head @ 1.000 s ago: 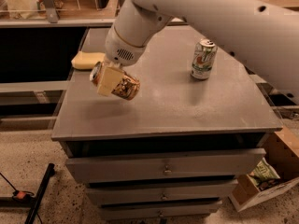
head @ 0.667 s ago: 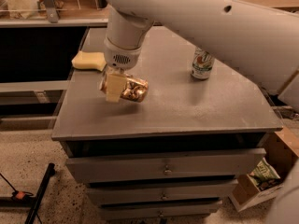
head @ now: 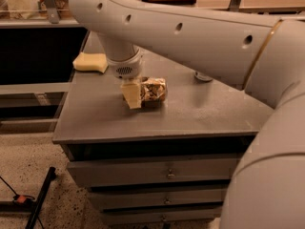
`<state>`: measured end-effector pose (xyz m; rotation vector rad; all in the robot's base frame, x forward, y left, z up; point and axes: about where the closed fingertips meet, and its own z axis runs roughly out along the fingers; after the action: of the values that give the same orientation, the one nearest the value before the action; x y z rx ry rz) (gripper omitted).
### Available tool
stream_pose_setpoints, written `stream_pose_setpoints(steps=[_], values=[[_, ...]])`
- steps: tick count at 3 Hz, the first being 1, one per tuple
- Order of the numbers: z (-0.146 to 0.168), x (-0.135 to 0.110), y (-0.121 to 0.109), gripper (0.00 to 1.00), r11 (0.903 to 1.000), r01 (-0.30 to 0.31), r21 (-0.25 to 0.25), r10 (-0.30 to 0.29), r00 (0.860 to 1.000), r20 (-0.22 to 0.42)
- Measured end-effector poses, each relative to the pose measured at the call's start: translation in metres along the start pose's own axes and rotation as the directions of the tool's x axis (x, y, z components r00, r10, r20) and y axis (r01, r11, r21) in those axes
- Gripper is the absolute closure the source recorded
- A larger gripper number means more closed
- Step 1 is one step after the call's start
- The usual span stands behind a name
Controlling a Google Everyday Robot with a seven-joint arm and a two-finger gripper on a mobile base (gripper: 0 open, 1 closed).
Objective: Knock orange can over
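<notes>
The orange can is pinched in the hand, sideways at the desk surface. On release, it could be rolled beyond the hand, off the edge.

Orange can is seen lying on its side on the tabletop, slightly left of centre, midway between front and back edges. Long axis is laid roughly parallel to the front edge. Tan-orange body, dark scribbled lettering. Left end is hidden by the gripper, set against it.
</notes>
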<state>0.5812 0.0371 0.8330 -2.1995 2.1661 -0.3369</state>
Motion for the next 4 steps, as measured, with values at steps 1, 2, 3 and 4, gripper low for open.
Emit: stream_pose_setpoints(steps=[1, 2, 3, 4], values=[[0.0047, 0.0189, -0.0063, 0.82, 0.9999, -0.007, -0.013, 0.006, 0.997, -0.08], [0.0051, 0.0177, -0.0069, 0.59, 0.9999, -0.007, -0.007, 0.006, 0.997, -0.073], [0.0058, 0.0167, -0.0082, 0.35, 1.0, -0.007, -0.002, 0.007, 0.998, -0.068], [0.0065, 0.0159, -0.0093, 0.12, 1.0, -0.007, 0.003, 0.007, 0.998, -0.063]])
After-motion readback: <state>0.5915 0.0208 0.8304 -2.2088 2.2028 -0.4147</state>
